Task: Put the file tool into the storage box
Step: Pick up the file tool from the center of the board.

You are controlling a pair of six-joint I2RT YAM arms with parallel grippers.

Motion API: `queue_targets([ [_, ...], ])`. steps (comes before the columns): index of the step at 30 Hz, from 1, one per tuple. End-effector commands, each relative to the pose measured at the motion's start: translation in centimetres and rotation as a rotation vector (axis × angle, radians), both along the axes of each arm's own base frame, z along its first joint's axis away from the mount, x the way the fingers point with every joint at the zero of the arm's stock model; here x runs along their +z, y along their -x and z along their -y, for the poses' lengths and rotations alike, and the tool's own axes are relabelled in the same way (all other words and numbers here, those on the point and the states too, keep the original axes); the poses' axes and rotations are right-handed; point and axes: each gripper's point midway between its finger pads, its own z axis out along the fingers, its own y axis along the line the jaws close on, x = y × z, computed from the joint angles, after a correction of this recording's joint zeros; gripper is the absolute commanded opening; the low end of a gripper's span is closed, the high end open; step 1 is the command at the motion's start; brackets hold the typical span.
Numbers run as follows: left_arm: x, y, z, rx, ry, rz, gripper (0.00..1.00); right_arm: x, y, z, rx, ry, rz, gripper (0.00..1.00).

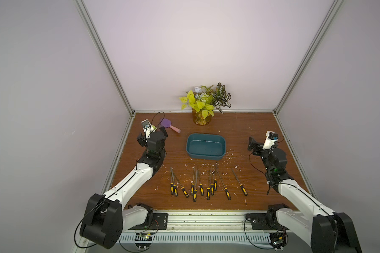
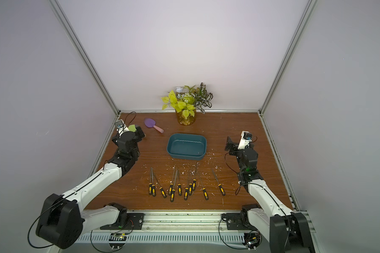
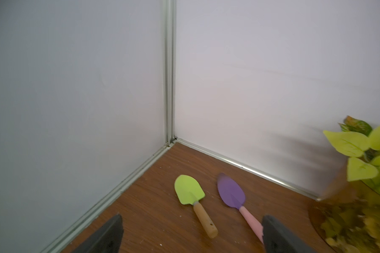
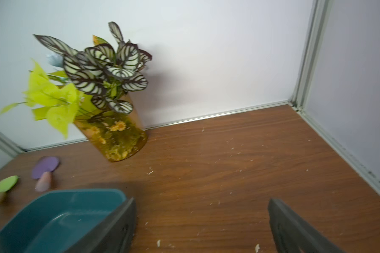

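File tools (image 1: pixel 242 189) with black-and-yellow handles lie in a loose row on the surface (image 1: pixel 261 122). They are nearer the robot base than either set of jaws and well apart from both. You see the storage box (image 1: pixel 204 144) upright between the left jaws and the right jaws. In the right wrist view it sits just beside one finger (image 4: pixel 119 223). Both sets of jaws stand spread. Ahead of the left jaws lie a green trowel (image 3: pixel 189 189) and a purple trowel (image 3: pixel 230 192).

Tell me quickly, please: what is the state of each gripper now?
Left gripper: open, holding nothing.
Right gripper: open, holding nothing.
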Motion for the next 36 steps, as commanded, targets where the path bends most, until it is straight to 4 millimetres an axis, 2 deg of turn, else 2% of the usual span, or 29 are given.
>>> queue_targets([
  [1, -5.5, 1.3, 3.5, -0.201, 0.136, -0.283, 1.0, -2.8, 2.2, -2.8, 0.125, -0.165, -0.18, 0.96],
  [5, -6.9, 3.1, 6.2, -0.349, 0.204, -0.406, 1.0, -4.3, 3.9, -4.7, 0.177, -0.196, -0.299, 0.89],
  [8, -7.5, 4.6, 7.8, -0.455, 0.214, -0.464, 1.0, -5.9, 5.5, -6.4, 0.226, -0.138, -0.418, 0.85],
  [12, -8.7, 5.9, 9.5, -0.58, 0.207, -0.529, 1.0, -8.3, 7.3, -6.2, 0.115, 0.006, -0.553, 0.87],
  [15, -9.8, 6.5, 10.3, -0.635, 0.216, -0.548, 1.0, -9.5, 8.3, -6.8, 0.116, 0.028, -0.59, 0.87],
  [18, -10.5, 6.7, 10.1, -0.629, 0.215, -0.538, 1.0, -10.4, 9.5, -7.8, 0.17, 0.007, -0.618, 0.85],
  [21, -10.8, 6.7, 9.5, -0.612, 0.215, -0.525, 1.0, -10.6, 10.3, -8.3, 0.212, -0.001, -0.629, 0.74],
  [27, -10.7, 6.5, 8.2, -0.582, 0.243, -0.496, 1.0, -10.9, 11.4, -8.7, 0.238, 0.029, -0.665, 0.72],
  [33, -11.0, 6.2, 8.7, -0.602, 0.269, -0.494, 1.0, -13.3, 12.8, -8.6, 0.233, 0.127, -0.788, 0.7],
  [36, -11.4, 6.0, 9.0, -0.615, 0.277, -0.512, 1.0, -13.8, 13.3, -8.7, 0.232, 0.134, -0.804, 0.69],
])
